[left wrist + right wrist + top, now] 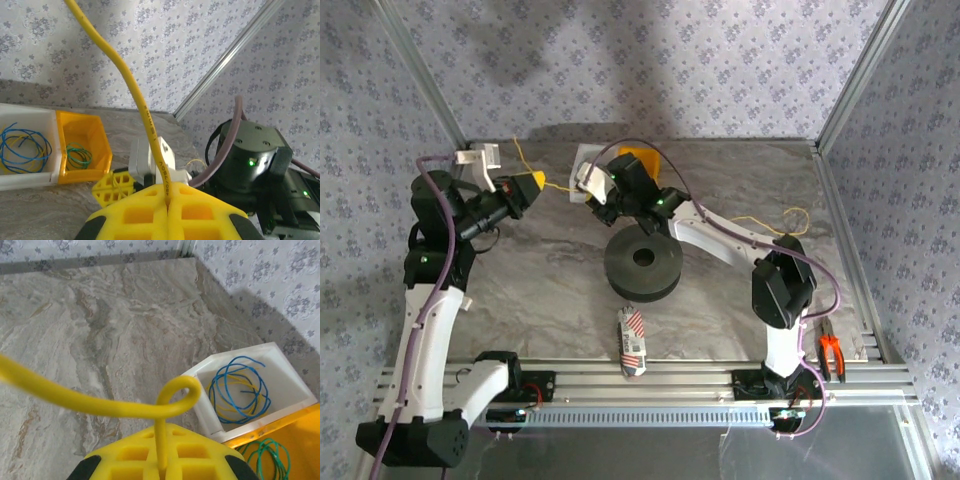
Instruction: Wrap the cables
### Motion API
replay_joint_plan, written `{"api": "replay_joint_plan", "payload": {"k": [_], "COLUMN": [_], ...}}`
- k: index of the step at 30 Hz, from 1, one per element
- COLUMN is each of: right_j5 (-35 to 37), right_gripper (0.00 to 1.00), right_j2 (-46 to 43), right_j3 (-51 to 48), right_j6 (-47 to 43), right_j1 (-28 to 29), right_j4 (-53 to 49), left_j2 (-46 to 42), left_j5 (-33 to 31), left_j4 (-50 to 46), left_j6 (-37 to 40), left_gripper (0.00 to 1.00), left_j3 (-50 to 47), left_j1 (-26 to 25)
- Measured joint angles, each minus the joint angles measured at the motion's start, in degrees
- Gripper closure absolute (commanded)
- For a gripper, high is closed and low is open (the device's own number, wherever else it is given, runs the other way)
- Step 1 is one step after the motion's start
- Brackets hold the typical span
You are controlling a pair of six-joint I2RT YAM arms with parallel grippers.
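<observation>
Spanning the gap between the two hands, the cable (pixel 141 105) lies in the upper left-centre of the overhead frame, its held stretch running roughly left to right. On the left hand (pixel 534 184) the pads are pressed together on the strand, which leaves the pinch and climbs toward the upper left of its wrist frame. On the right hand (pixel 160 467) the pads are likewise clamped on the strand. A small curl stands just above them and the run leads off to the frame's left edge. A black spool (pixel 643 285) sits on the surface (pixel 520 290) below and right of both hands, apart from the held stretch, and the right hand is nearer to it. Judgement: the next move turns on winding that stretch into a coil between the hands. A slip from either pinch is the risk.
</observation>
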Motion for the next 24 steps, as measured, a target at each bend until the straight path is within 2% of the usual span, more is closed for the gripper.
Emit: {"api": "replay_joint_plan", "payload": {"k": [7,15,24], "right_j5": [-0.1,-3.6,-7.6], "right_gripper": [1.0,1.0,1.0], "right_j2": [0.7,0.4,-2.4], "right_j3": [1.1,-0.1,-4.4], "right_j6": [0.0,-0.7,-3.4], "right_j1": [0.9,1.3,2.6], "right_j4": [-1.1,0.3,2.3], "left_j2": [3.4,6.3,8.9], "left_j5": [-3.9,-7.7,-7.0], "left_j4": [-1.5,-7.3,-12.8], "left_j6": [-0.5,1.0,0.9], "left_gripper": [1.0,1.0,1.0], "left_j3": [5.1,10.9,13.9], "left_j1": [-0.2,0.2,6.5]}}
